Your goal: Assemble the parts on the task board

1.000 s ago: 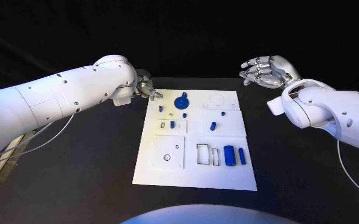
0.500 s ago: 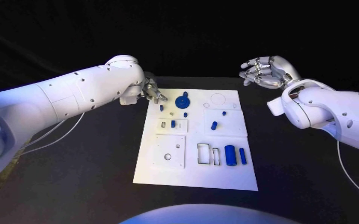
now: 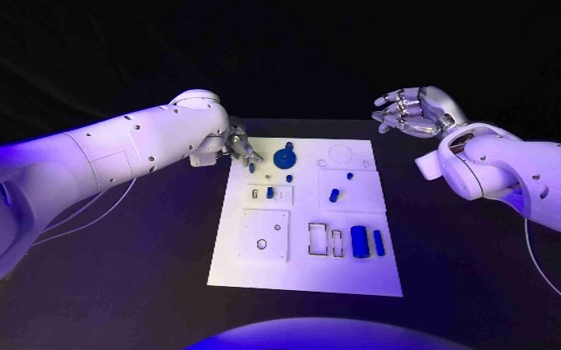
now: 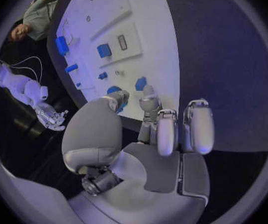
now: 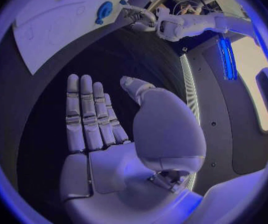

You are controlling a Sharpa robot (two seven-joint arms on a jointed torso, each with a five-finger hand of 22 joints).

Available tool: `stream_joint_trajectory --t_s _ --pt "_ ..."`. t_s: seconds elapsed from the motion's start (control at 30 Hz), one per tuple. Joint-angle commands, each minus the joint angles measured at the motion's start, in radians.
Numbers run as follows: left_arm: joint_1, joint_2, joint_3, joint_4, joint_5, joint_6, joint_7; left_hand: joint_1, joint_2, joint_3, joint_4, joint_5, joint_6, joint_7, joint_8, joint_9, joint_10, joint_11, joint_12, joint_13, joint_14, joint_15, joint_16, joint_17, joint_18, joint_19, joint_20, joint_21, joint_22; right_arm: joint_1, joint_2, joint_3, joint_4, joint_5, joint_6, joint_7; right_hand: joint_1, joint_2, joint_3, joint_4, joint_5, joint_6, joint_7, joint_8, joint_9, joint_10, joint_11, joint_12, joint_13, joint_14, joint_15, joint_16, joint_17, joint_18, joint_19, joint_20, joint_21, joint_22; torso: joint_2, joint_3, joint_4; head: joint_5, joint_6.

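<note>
The white task board lies in the middle of the black table. A blue round disc part stands near its far edge, with a small blue peg just left of it. A thick blue cylinder and a thinner one lie at the near right. My left hand hovers over the board's far left corner, fingers apart and holding nothing. In the left wrist view the left hand reaches over the board's edge, close to the disc. My right hand is raised off the far right corner with its flat palm empty.
More small blue parts sit in the board's middle rows, and empty rectangular slots lie beside the cylinders. Bare black table runs along both sides of the board.
My left arm has swung in toward the board, bringing the hand a little nearer to the far left corner. The right hand has stayed in place.
</note>
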Motion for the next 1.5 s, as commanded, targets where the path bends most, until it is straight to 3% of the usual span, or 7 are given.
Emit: stream_joint_trajectory --t_s 0.03,0.83,1.3,1.5 --pt "-0.002 0.006 -0.001 -0.005 0.0 0.022 0.015 0.015 0.0 -0.005 -0.002 -0.005 -0.003 0.002 -0.005 -0.002 -0.004 0.004 0.0 -0.002 0.094 0.007 0.004 0.226 0.002 0.005 0.004 0.005 0.01 -0.001 0.002 0.0 0.001 -0.003 0.009 0.009 -0.007 0.006 -0.006 -0.002 0.0 -0.005 0.032 0.005 -0.001 -0.006 0.0 0.003 -0.001 -0.001 0.005 -0.007 -0.001 0.011 0.005 0.005 -0.006 -0.001 0.001 -0.0001 -0.0006 0.001 -0.001" --pt "-0.006 0.011 -0.003 -0.028 -0.013 0.028 0.025 0.099 0.023 0.0 -0.007 -0.004 0.004 0.002 -0.013 -0.012 -0.007 0.003 0.003 -0.008 0.094 0.007 0.004 0.225 0.002 0.007 0.004 0.004 0.012 -0.001 0.005 0.0 0.0 -0.003 0.01 0.01 -0.006 0.008 -0.006 -0.002 0.003 -0.004 0.032 0.006 -0.001 -0.005 0.0 0.004 -0.002 0.0 0.005 -0.007 -0.001 0.011 0.006 0.005 -0.007 -0.002 -0.001 0.0008 0.0008 0.0 -0.013" --pt "-0.007 0.013 -0.003 -0.029 0.001 0.033 0.032 0.108 0.027 0.001 -0.007 -0.004 0.006 0.001 -0.013 -0.012 -0.006 0.003 0.006 -0.006 0.095 0.007 0.006 0.229 0.0 0.01 0.004 0.007 0.018 -0.001 0.007 0.0 -0.001 -0.003 0.011 0.009 -0.006 0.008 -0.006 -0.002 0.004 -0.004 0.032 0.006 -0.001 -0.005 0.0 0.004 -0.002 0.0 0.005 -0.008 -0.001 0.011 0.006 0.005 -0.007 -0.003 -0.002 0.0011 0.0007 0.004 -0.016" --pt "-0.007 0.013 -0.005 -0.029 0.008 0.041 0.037 0.152 0.042 0.012 -0.014 -0.002 0.009 -0.002 -0.015 -0.015 -0.004 0.0 0.009 -0.007 0.096 0.005 0.007 0.231 0.0 0.011 0.004 0.008 0.022 -0.001 0.007 0.0 -0.002 -0.003 0.011 0.01 -0.005 0.009 -0.006 -0.002 0.006 -0.004 0.032 0.007 -0.002 -0.005 0.0 0.005 -0.003 0.001 0.004 -0.008 -0.001 0.011 0.007 0.005 -0.008 -0.004 -0.001 0.001 0.0005 0.005 -0.019"
